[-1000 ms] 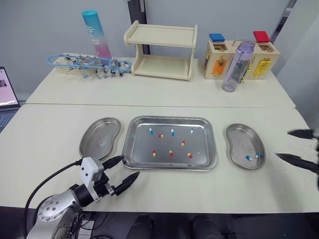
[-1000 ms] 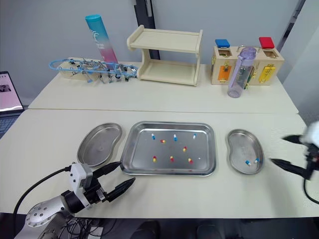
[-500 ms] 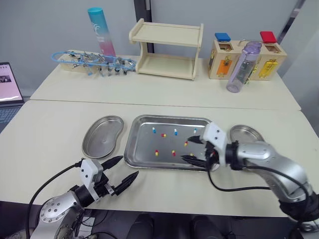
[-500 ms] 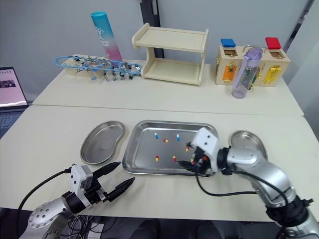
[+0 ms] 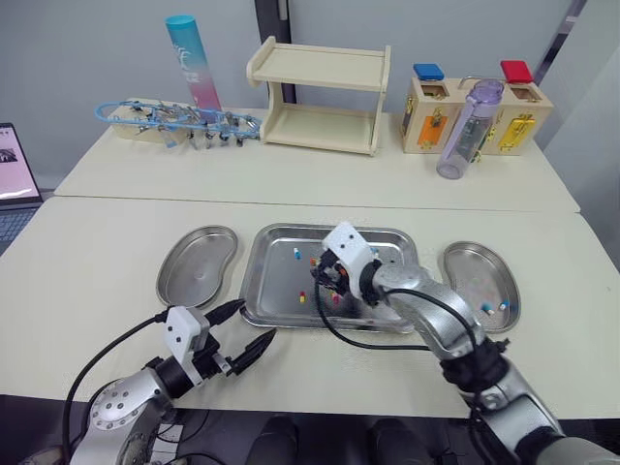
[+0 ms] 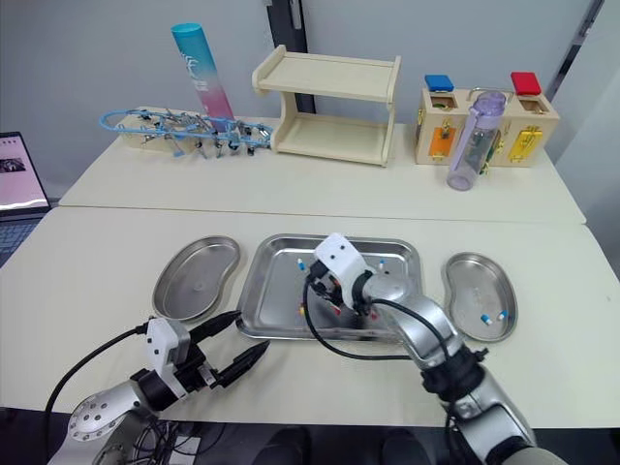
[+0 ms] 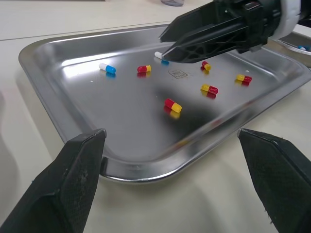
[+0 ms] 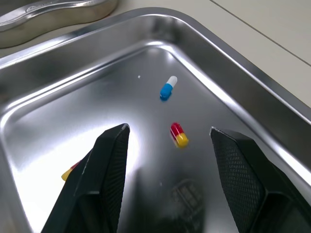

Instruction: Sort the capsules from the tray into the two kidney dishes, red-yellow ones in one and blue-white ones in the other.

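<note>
Several capsules [image 7: 209,89] lie loose in the tray [image 5: 276,283] at the table's front middle, where the right gripper [image 5: 325,279], fingers partly open and empty astride a red-yellow capsule [image 8: 178,134], could flick it across the slick steel if one finger touches first; the left gripper [image 5: 254,322] hangs open, empty.

Right hand [image 5: 325,279] hides tray [image 5: 271,277] middle; laptop [image 5: 9,180] cut off.

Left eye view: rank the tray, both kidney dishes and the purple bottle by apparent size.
1. tray, clearly largest.
2. left kidney dish and right kidney dish: they look alike, so no ranking.
3. purple bottle, smallest as seen; it stands farther back, so its true size is unsure.
</note>
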Available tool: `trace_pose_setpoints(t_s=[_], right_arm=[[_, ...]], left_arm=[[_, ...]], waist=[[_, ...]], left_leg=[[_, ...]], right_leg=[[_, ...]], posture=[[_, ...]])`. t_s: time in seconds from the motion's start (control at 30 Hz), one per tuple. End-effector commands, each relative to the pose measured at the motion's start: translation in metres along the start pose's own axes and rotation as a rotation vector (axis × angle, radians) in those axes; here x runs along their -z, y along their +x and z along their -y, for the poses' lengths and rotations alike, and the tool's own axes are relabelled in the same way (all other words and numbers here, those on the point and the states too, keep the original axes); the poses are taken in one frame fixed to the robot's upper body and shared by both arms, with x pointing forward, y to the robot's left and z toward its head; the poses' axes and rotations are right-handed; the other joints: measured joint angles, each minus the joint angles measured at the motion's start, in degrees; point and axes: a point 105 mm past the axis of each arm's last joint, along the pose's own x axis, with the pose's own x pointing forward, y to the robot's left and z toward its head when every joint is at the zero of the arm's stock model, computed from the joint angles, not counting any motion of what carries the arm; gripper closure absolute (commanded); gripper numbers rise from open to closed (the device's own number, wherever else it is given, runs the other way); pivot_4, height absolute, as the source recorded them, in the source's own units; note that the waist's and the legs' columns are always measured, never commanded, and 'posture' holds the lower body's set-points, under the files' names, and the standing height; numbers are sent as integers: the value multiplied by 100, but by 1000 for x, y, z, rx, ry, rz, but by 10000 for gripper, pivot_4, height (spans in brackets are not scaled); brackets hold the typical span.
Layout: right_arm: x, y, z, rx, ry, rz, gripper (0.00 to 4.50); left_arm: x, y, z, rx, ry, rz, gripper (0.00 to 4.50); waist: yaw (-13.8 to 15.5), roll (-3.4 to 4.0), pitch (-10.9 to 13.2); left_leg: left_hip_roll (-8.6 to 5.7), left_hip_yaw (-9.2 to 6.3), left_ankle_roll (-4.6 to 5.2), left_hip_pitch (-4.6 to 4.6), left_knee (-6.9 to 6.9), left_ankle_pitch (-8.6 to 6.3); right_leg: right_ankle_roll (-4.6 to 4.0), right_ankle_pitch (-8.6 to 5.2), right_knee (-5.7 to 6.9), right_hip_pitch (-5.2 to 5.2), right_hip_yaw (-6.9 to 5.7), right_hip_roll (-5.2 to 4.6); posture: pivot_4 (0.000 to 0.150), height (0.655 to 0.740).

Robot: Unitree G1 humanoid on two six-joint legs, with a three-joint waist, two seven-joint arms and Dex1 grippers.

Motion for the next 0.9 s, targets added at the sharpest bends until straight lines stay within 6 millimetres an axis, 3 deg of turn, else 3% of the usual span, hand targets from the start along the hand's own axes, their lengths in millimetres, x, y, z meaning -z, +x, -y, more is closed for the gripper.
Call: trace_pose_setpoints(t_s=[0.03, 0.4, 0.73, 0.9], right_arm=[[-10, 11, 0, 18, -20, 23, 16208], [-24, 49, -11, -24, -126, 41, 16208], [-19, 71, -6, -33, -107, -4, 16208], [-12, 73, -9, -65, -90, -25, 27685]], left_arm=[[-11, 3, 3, 9, 31, 32, 0], [-11, 2, 1, 4, 47, 25, 0], [-13, 2, 1, -2, 54, 20, 0], [-14, 2, 4, -6, 52, 19, 0]], waist=[[-12, 0, 0], [-137, 4, 1], [-178, 6, 1], [-201, 7, 0]], left_leg=[[0, 1, 0, 0, 0, 0], [2, 0, 0, 1, -2, 0], [2, 0, 0, 3, -2, 1], [2, 0, 0, 4, -2, 1]], right_leg=[[0, 0, 0, 0, 1, 0], [0, 0, 7, -8, 1, 2], [-1, 0, 9, -8, 2, 3], [-1, 0, 10, -8, 2, 3]], posture=[[1500, 7400], [1500, 7400], [1500, 7400], [1500, 7400]])
